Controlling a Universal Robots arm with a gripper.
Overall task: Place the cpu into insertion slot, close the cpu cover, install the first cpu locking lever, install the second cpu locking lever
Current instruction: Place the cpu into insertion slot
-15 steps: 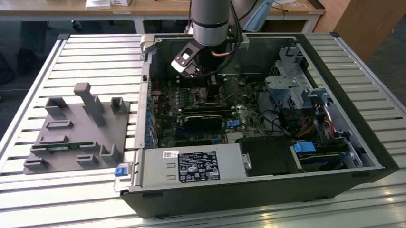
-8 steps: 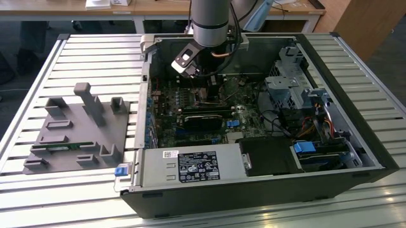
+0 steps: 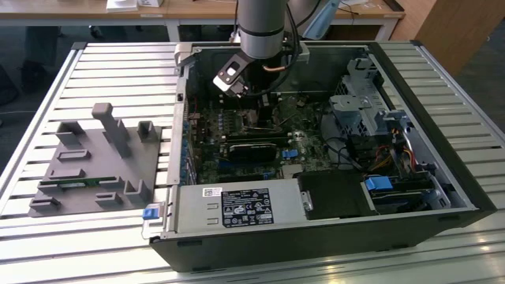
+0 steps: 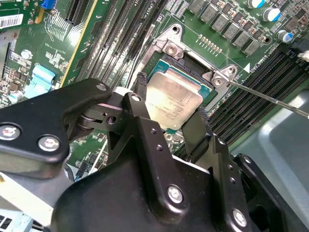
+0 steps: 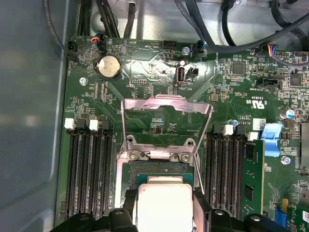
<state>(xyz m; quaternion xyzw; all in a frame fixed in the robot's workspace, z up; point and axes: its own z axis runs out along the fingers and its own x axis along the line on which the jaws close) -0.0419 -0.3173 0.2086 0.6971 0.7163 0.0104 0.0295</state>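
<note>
In both wrist views the cpu point(image 4: 171, 99) point(image 5: 163, 208), a pale silvery square chip, sits between my gripper's black fingers point(image 4: 139, 94). My gripper point(image 4: 169, 104) point(image 5: 165, 203) is shut on the chip's two opposite edges and holds it right over the insertion slot point(image 4: 187, 62) point(image 5: 159, 168), whose dark pin field shows beyond the chip. The cpu cover point(image 5: 166, 101), a thin silvery frame, is swung open and lies back over the green board. A thin locking lever point(image 4: 270, 99) sticks out free beside the socket. In the exterior view my gripper point(image 3: 264, 115) reaches down inside the open computer case.
Black memory slots point(image 5: 89, 169) point(image 5: 227, 169) flank the socket on both sides. A memory card point(image 5: 251, 174) and a blue clip point(image 5: 272, 137) stand close by. The case walls point(image 3: 442, 118), drive cage point(image 3: 359, 106) and cables surround the board. A grey parts fixture point(image 3: 94, 160) sits outside, on the exterior view's left.
</note>
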